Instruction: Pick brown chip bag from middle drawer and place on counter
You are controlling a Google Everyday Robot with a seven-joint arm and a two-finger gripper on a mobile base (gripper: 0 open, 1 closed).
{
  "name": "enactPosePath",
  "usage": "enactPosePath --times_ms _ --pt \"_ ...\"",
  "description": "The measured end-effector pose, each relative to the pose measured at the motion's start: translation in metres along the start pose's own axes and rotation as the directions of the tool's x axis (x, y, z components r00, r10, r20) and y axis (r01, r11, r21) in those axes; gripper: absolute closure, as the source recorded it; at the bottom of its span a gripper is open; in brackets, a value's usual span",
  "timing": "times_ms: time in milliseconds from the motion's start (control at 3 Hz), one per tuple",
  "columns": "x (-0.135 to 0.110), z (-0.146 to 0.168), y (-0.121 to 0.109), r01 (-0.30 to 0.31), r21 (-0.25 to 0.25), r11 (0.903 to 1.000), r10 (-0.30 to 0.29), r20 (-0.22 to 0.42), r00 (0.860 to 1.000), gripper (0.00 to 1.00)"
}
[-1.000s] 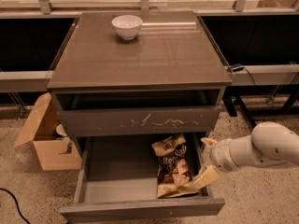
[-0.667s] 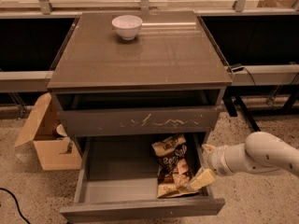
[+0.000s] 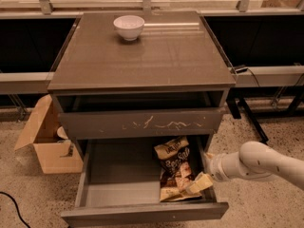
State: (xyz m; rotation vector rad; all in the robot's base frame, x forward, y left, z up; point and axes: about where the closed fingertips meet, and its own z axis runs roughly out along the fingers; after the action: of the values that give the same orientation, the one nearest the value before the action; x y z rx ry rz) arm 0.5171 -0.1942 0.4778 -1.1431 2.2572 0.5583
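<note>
The brown chip bag (image 3: 174, 171) lies in the right half of the open middle drawer (image 3: 118, 177), its long side running front to back. It is likely light, crinkly and slippery, and its contents crush easily, so a pinch on a flat end seam or a raised fold looks safer than squeezing the belly.

The arm (image 3: 266, 163) reaches in low from the right, forearm nearly level, wrist at the drawer's right wall. The end effector (image 3: 201, 171) sits just beside the bag's right edge. It looks spread open and holds nothing, and its lower finger (image 3: 199, 183) is at the bag's front corner.

The surface of the counter (image 3: 152, 61) above carries a white bowl (image 3: 128, 26) at the back.
</note>
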Motion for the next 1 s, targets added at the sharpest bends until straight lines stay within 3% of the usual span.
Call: enactPosePath --times_ms 1000 --pt "0.000 0.051 -0.038 0.021 -0.005 0.9998 -0.021 -0.034 0.999 0.00"
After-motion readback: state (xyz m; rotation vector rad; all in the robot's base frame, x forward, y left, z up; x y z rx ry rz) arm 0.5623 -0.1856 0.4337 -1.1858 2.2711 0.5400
